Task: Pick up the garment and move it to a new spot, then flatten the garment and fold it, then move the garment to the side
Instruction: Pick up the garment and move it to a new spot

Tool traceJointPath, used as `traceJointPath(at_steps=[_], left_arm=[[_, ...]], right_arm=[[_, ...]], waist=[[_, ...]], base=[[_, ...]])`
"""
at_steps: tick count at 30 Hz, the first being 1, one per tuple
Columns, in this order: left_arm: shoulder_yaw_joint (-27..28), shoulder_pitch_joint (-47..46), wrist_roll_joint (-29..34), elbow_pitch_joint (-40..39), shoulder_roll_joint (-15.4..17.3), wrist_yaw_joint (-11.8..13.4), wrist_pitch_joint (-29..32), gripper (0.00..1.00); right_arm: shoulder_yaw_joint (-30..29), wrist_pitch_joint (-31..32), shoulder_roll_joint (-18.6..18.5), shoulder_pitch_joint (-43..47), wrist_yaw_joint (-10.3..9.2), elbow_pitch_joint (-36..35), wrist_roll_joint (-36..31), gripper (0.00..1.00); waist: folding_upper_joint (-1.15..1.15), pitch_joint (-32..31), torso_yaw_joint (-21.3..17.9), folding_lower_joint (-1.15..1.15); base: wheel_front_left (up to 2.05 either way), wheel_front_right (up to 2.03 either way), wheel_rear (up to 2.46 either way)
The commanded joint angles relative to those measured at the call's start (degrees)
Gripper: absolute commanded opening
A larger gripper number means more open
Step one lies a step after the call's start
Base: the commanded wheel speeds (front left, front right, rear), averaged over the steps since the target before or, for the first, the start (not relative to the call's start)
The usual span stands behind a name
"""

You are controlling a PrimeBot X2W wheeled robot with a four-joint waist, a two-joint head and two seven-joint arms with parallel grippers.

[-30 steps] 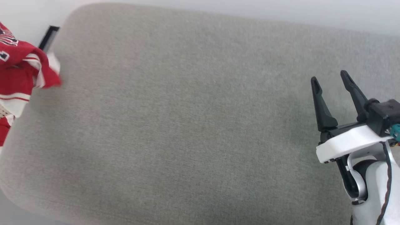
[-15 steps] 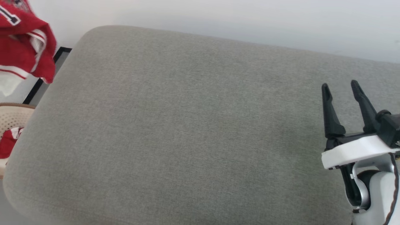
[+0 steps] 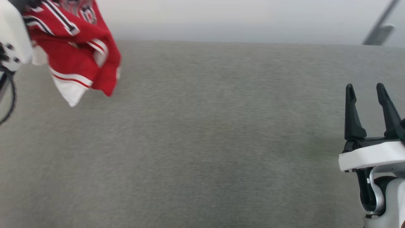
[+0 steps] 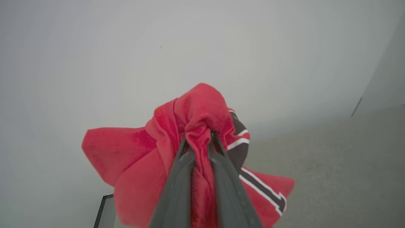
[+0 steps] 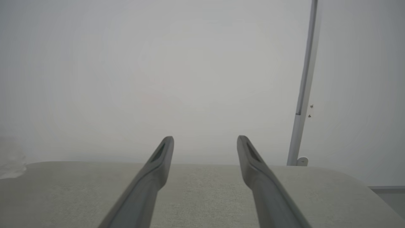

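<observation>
Between left jaws, red garment (image 4: 202, 107) pinched

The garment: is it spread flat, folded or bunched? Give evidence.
Bunched. The garment hangs in crumpled folds, pinched in the shut left gripper.

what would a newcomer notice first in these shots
The bunched red jersey with white striped trim grabs the eye, dangling at the head view's upper left, pinched between the fingers of the left gripper. A broad grey fabric cushion spans most of that view. At its lower right the right gripper stands open, holding nothing.
</observation>
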Motion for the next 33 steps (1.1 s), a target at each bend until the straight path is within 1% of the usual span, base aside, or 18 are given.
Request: traceJointPath(at_steps=[1, 2, 7, 11, 15, 18, 21, 25, 26, 29, 33], left_arm=[[-0.5, 1.3, 0.5, -3.8, 0.2, 1.2, 1.5, 0.00], [-0.5, 1.3, 0.5, -3.8, 0.2, 1.2, 1.5, 0.00], [-2.8, 3.4, 0.6, -13.7, -1.1, 4.4, 5.8, 0.00], [-4.4, 4.8, -0.6, -19.5, -2.7, 6.4, 8.6, 0.00], [-6.8, 6.9, -0.4, -24.0, -3.6, 8.5, 11.3, 0.00], [-8.8, 9.0, 0.2, -25.4, -4.3, 9.4, 12.4, 0.00], [-10.9, 11.7, -0.4, -24.7, -5.5, 10.1, 13.0, 0.00], [-13.4, 15.5, -1.3, -20.3, -6.8, 10.5, 13.5, 0.00], [-14.1, 16.3, -1.6, -18.8, -7.2, 9.9, 13.3, 0.00], [-15.2, 18.1, -1.9, -12.9, -7.6, 9.3, 12.7, 0.00], [-16.1, 19.1, -3.2, -4.4, -9.4, 7.9, 11.9, 0.00]], right_arm=[[-0.2, -0.4, 0.4, 0.8, -0.02, -0.2, 0.0, 1.00], [-0.2, -0.4, 0.4, 0.8, -0.02, -0.2, 0.0, 1.00], [-0.5, -0.5, 0.8, 1.4, -0.02, -0.6, 0.1, 1.00], [-0.6, -0.6, 0.8, 2.3, -0.02, -0.7, 0.2, 1.00], [-0.6, -0.9, 0.9, 2.5, -0.02, 0.0, 0.9, 1.00], [-0.1, -1.6, 0.9, 2.4, -0.02, 1.5, 2.1, 1.00], [1.0, -2.5, 0.9, 2.0, -0.02, 2.6, 3.6, 1.00], [2.6, -3.9, 0.8, 0.5, -0.02, 4.5, 3.9, 1.00], [3.2, -4.2, 0.8, 0.3, -0.02, 5.0, 4.0, 1.00], [4.1, -5.3, 0.8, -0.9, -0.02, 6.3, 4.3, 1.00], [5.2, -6.3, 0.8, -2.1, -0.02, 7.8, 4.4, 1.00]], waist=[[0.00, 0.0, -4.7, 0.00], [0.00, 0.0, -4.7, 0.00], [0.00, 0.1, -9.5, 0.00], [0.00, 0.5, -12.1, 0.00], [0.00, 1.0, -13.8, 0.00], [0.00, 1.6, -14.3, 0.00], [0.00, 2.5, -14.6, 0.00], [0.00, 3.9, -15.0, 0.00], [0.00, 4.1, -15.1, 0.00], [0.00, 4.9, -15.6, 0.00], [0.00, 5.4, -16.1, 0.00]], base=[[0.00, 0.00, 0.00], [0.00, 0.00, 0.00], [0.00, 0.00, 0.00], [0.00, 0.00, 0.00], [0.00, 0.00, 0.00], [0.00, 0.00, 0.00], [0.00, 0.00, 0.00], [0.00, 0.00, 0.00], [0.00, 0.00, 0.00], [0.00, 0.00, 0.00], [0.00, 0.00, 0.00]])
